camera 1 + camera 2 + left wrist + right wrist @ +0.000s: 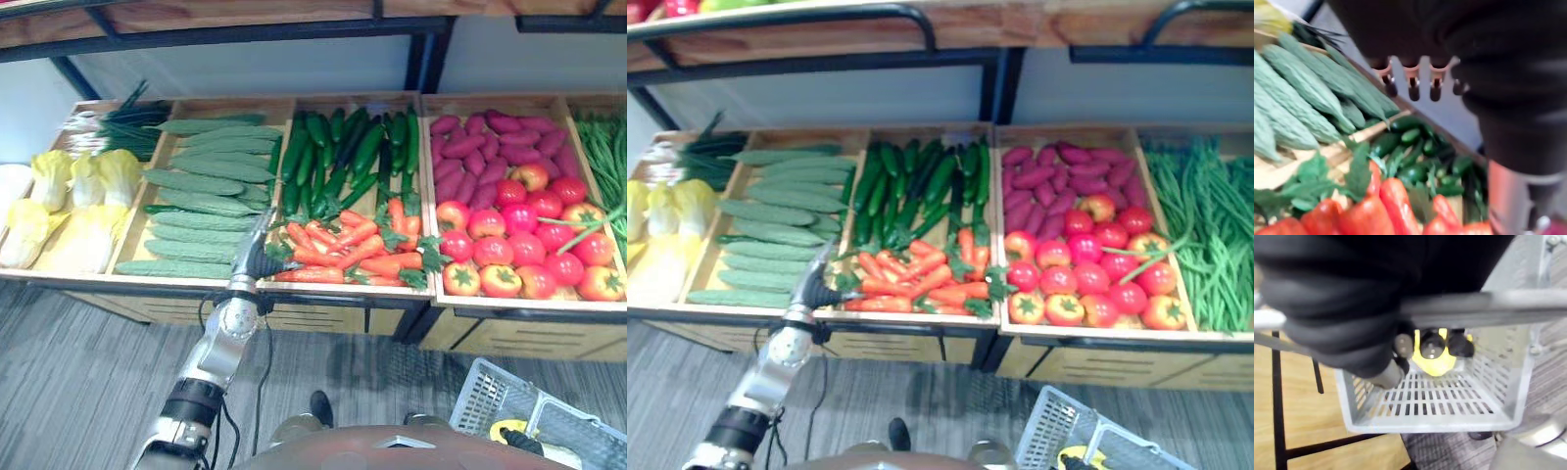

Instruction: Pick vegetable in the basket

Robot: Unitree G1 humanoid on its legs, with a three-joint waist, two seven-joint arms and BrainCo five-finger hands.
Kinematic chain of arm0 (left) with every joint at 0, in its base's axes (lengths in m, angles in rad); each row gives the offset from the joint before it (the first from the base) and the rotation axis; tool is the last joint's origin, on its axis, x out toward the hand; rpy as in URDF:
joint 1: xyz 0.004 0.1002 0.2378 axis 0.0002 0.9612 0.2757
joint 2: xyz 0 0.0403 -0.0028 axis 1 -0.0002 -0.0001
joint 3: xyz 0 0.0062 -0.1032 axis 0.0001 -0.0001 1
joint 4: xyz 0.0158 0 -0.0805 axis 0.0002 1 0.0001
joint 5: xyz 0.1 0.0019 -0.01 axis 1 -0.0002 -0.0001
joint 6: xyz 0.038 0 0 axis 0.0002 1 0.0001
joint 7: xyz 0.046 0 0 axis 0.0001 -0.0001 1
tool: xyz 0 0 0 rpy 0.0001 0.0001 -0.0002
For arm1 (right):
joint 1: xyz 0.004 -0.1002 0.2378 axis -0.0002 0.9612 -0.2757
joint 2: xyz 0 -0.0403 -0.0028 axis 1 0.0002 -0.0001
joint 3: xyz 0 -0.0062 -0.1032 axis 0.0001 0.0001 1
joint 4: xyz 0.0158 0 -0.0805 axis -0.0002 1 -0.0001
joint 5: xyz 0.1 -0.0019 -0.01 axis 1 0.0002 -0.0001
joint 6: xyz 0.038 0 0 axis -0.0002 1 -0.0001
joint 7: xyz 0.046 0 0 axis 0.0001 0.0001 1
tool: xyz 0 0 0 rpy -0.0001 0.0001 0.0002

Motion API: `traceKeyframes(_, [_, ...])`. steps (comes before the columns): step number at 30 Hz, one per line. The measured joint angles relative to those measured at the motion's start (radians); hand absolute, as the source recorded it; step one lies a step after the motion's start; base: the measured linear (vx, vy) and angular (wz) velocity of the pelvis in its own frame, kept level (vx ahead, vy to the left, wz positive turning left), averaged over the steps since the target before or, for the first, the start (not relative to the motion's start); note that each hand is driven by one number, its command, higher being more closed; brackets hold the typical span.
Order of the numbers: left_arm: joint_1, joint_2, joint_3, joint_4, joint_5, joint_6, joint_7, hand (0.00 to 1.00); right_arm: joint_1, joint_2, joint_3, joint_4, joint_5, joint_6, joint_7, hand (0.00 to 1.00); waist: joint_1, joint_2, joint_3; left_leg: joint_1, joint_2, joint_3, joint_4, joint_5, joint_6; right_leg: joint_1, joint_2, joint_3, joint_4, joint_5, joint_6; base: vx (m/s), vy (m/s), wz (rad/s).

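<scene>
Left hand (253,255) open beside carrots (338,250); right hand (1352,318) curled round basket (1425,423) handle

Glossy, smooth carrots (338,250) are seen just past the left hand (257,257), with matt, warty gourds (201,191) beside it, in bare wooden crates (333,292). A slatted grey plastic basket (1430,423) is hung under the right hand (1337,308).

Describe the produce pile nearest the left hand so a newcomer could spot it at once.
On the wooden stand, find the middle crate with dark cucumbers at its back. The carrots fill its front, by the left hand: orange with leafy green tops, unlike the pale green gourds and tomatoes either side.
</scene>
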Motion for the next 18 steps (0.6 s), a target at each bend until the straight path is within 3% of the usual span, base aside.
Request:
traceKeyframes(5, [-0.072, 0.08, -0.096, 0.079, 0.096, -0.036, -0.036, 0.0, -0.007, -0.003, -0.007, 0.011, 0.001, 0.0, -0.001, 1.0, -0.019, 0.001, 0.008, -0.01, 0.002, 0.014, 0.004, 0.001, 0.002, -0.01, 0.009, 0.014, -0.016, 0.016, -0.009, 0.11, -0.017, -0.13])
traceKeyframes(8, [-0.12, 0.129, -0.131, 0.115, 0.143, -0.04, -0.043, 0.0, -0.059, -0.009, -0.004, 0.021, 0.001, -0.001, -0.001, 1.0, -0.027, 0.01, 0.043, -0.009, -0.001, 0.021, 0.006, 0.002, 0.002, -0.018, 0.012, 0.032, -0.016, 0.018, -0.008, 0.09, -0.008, -0.14])
traceKeyframes(15, [-0.293, 0.156, -0.151, 0.255, 0.18, -0.053, -0.039, 0.0, -0.166, -0.04, 0.027, 0.018, 0.001, -0.023, -0.002, 1.0, -0.027, 0.037, 0.126, -0.068, 0.019, 0.041, 0.006, 0.022, -0.006, -0.086, 0.032, 0.05, -0.007, 0.041, -0.019, -0.01, -0.013, -0.11])
traceKeyframes(18, [-0.366, 0.168, -0.151, 0.273, 0.188, -0.035, -0.02, 0.0, -0.204, -0.046, 0.03, 0.002, 0.001, -0.032, -0.004, 1.0, -0.027, 0.044, 0.174, -0.099, 0.033, 0.045, 0.005, 0.037, -0.009, -0.127, 0.038, 0.057, 0.009, 0.047, -0.023, -0.05, -0.019, -0.06])
